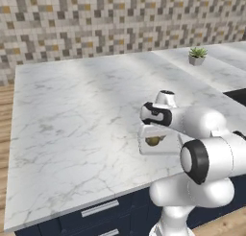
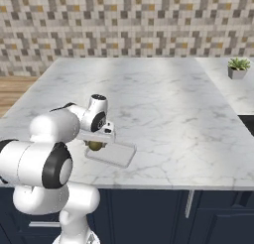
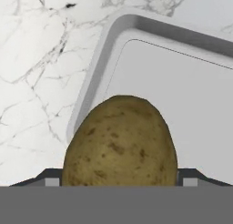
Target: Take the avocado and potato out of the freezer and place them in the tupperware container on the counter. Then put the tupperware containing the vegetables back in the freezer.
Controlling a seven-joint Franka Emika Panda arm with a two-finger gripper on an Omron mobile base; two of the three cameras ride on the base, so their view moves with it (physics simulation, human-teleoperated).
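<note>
Potato: we are seeing the potato (image 3: 120, 141) nearest of all in the hand view, an olive-brown speckled lump sitting between the two dark tips of the gripper (image 3: 119, 180). From the base views it is showing as a small brown ball (image 1: 153, 141) tucked under the hand, just over the near end of the tray.

Gripper: we are reading the jaws as standing wide, with the potato filling the space between them. We are judging it as held, since it is hanging under the hand above the tray, though the contact at the pads is hidden.

Tupperware container: the tupperware container (image 3: 98, 68) is lying flat on the bench directly below the potato. Its floor is looking bare, so we are taking it that the avocado is not in there.

Bench: the white marble bench (image 2: 163, 99) is carrying the tray close to its front edge, above the navy drawers (image 1: 101, 208).

Plant: a small potted plant (image 2: 238, 68) is standing far back, well apart from the work.

Step in hand: we are judging this as the placing of the potato into the container.

Next move: we are expecting to lower a little, let the potato go onto the tray floor away from the rim so it is not rolling out, then lift clear and turn to the freezer for the avocado.
</note>
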